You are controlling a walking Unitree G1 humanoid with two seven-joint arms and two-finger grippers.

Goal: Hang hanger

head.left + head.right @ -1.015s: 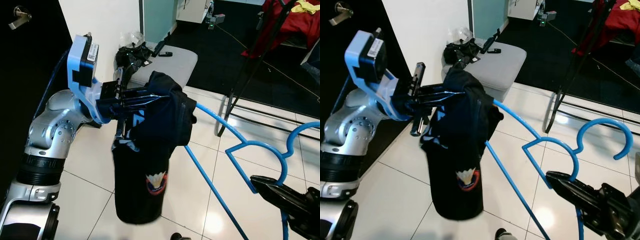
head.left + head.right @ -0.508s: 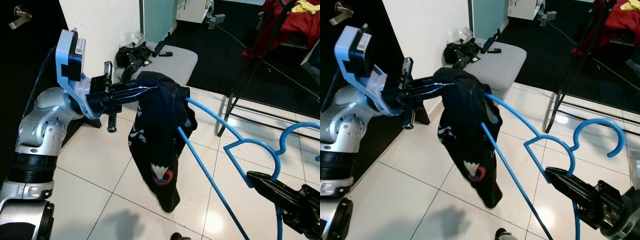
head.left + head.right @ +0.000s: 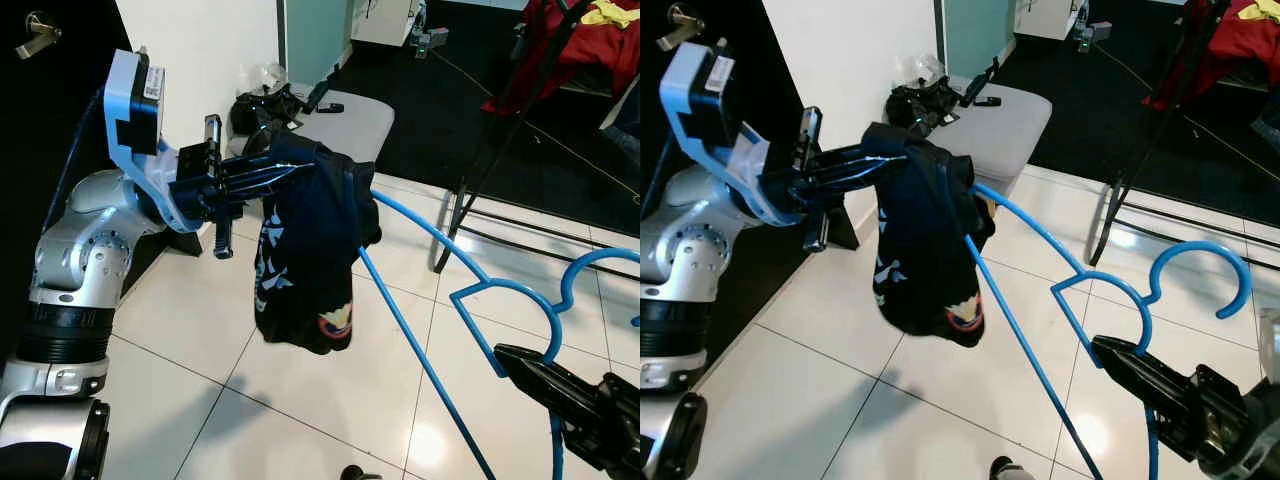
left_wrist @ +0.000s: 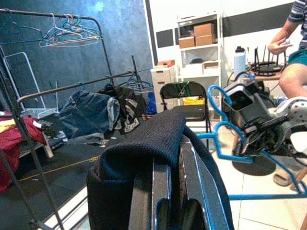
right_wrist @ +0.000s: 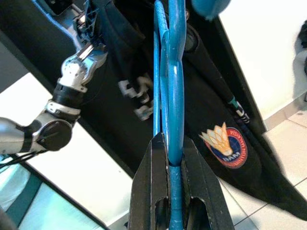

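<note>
a: between the fingers of the right gripper (image 5: 169,158), what do you see?

b: the blue hanger (image 3: 1110,300). its frame runs straight through the narrow gap and both black fingers are pressed against it, so that claw is clamped on the hanger. from the head camera the gripper sits low on the robot's right, over the white tiled floor (image 3: 200,390).

a: and outward from there?

b: one long blue arm of the hanger slants up and away from the right claw toward the robot's left. its hook (image 3: 1200,270) curls just above the claw. the far end of the hanger goes into a black shirt (image 3: 305,250), which hangs draped over it, with a round badminton shuttlecock logo (image 5: 225,146) near its hem.

a: the other claw?

b: the left gripper (image 3: 275,175) is at the shirt's top, across from the right claw. its fingers are nearly together and the dark cloth lies over and around them, so it is pinching the shirt near the collar.

a: anything past the shirt?

b: beyond the left claw a grey cushioned seat (image 3: 345,120) with dark cables on it. farther off, beyond the right claw, a black clothes rack (image 3: 500,130) with a red garment (image 3: 575,45) on it. a seated person (image 4: 292,72) shows at the edge of the left wrist view.
</note>
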